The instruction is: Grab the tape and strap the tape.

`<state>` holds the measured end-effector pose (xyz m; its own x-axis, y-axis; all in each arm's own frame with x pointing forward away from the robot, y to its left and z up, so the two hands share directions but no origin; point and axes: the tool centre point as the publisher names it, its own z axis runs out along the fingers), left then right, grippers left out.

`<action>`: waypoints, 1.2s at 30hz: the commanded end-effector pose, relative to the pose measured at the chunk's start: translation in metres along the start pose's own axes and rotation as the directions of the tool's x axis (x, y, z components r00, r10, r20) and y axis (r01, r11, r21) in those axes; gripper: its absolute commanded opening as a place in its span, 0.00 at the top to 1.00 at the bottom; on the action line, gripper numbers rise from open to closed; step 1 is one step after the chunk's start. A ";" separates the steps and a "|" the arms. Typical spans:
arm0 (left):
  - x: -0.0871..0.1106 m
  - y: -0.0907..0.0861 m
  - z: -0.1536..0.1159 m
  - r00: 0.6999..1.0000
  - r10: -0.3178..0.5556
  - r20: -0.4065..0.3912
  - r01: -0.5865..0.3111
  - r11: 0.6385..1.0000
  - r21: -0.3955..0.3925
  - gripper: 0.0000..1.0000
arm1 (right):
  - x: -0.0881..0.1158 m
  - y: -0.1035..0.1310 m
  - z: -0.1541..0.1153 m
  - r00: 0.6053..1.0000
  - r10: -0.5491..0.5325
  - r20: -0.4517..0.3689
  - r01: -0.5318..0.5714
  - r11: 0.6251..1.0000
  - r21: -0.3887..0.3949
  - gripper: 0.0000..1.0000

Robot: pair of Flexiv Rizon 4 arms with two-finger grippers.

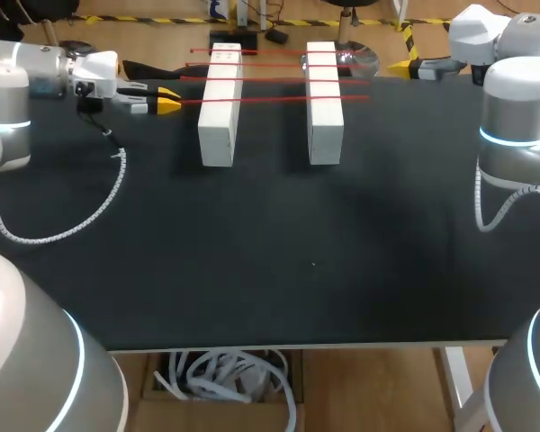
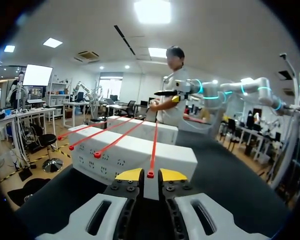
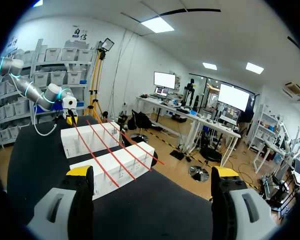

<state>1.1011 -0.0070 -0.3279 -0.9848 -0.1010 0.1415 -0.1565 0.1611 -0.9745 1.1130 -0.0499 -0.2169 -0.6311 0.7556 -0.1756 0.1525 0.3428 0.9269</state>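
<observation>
Two long white blocks [image 1: 220,108] [image 1: 324,108] stand side by side at the back of the black table, with several red tapes [image 1: 270,79] stretched across their tops. The nearest tape [image 2: 153,145] ends between the fingers of my left gripper [image 2: 151,175], just left of the left block [image 2: 135,155]. The yellow tips stand narrowly apart, with a small gap showing on each side of the tape's end. In the head view my left gripper [image 1: 168,103] points at that end. My right gripper [image 3: 152,172] hangs wide open and holds nothing, off the blocks' right [image 1: 400,65].
The left arm's white coiled cable [image 1: 72,229] droops over the table's left part. Dark objects [image 1: 148,69] lie at the back edge behind the left gripper. The black tabletop [image 1: 315,261] runs bare from the blocks toward its front edge.
</observation>
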 end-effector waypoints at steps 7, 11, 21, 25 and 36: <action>-0.003 0.001 0.001 1.000 0.001 -0.008 -0.001 1.000 0.007 0.79 | 0.000 0.000 0.000 1.000 0.001 -0.001 -0.001 1.000 0.001 0.00; -0.001 0.000 0.001 1.000 0.000 -0.006 0.000 1.000 0.013 0.79 | 0.000 0.000 0.000 1.000 0.001 -0.001 -0.001 1.000 0.001 0.00; 0.001 0.000 0.004 1.000 -0.007 -0.001 0.007 1.000 0.025 0.79 | 0.000 0.000 0.000 1.000 0.001 -0.001 -0.001 1.000 0.001 0.00; 0.002 -0.001 0.004 1.000 -0.005 0.005 0.004 1.000 0.029 0.78 | 0.000 0.000 0.000 1.000 0.001 -0.001 -0.001 1.000 0.001 0.00; 0.002 -0.002 0.005 1.000 0.001 0.003 -0.001 0.999 0.033 0.86 | 0.000 0.000 0.000 1.000 0.001 -0.001 -0.001 1.000 0.001 0.00</action>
<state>1.1010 -0.0115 -0.3259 -0.9848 -0.1009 0.1414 -0.1539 0.1294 -0.9796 1.1130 -0.0499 -0.2169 -0.6311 0.7556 -0.1756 0.1525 0.3428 0.9269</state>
